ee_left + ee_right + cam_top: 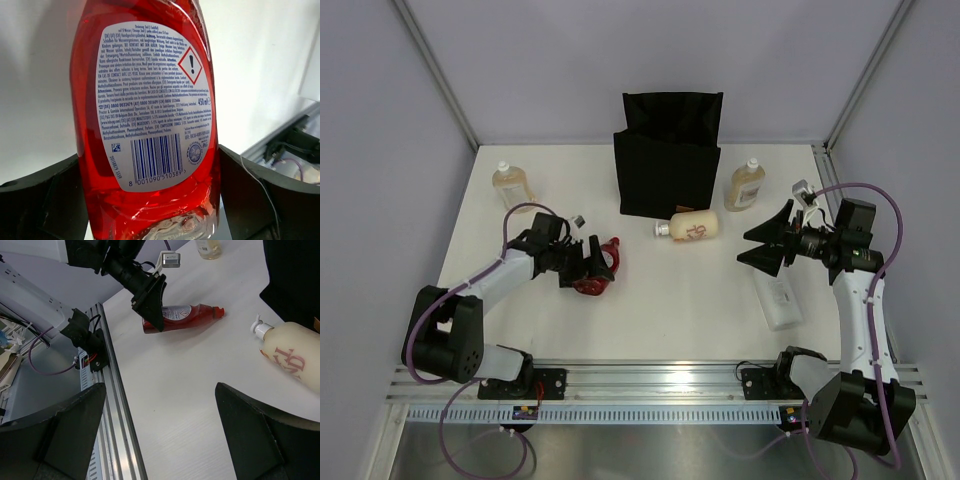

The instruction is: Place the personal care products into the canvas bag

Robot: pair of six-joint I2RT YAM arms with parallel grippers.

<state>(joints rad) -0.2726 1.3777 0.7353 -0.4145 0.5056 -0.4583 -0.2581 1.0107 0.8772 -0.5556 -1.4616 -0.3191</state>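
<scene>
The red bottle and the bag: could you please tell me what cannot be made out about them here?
The red bottle: cap cut off by the left wrist view's top edge; from above the left gripper covers its middle.
The canvas bag: inside too dark from above; mostly cut off by the right wrist view's edge.

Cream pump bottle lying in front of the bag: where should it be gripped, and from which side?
Across the mid-body of the cream pump bottle, coming down from above. It lies on its side, pump pointing left, so its flanks face near and far; the thin pump neck might slip. The black bag stands close behind.
</scene>
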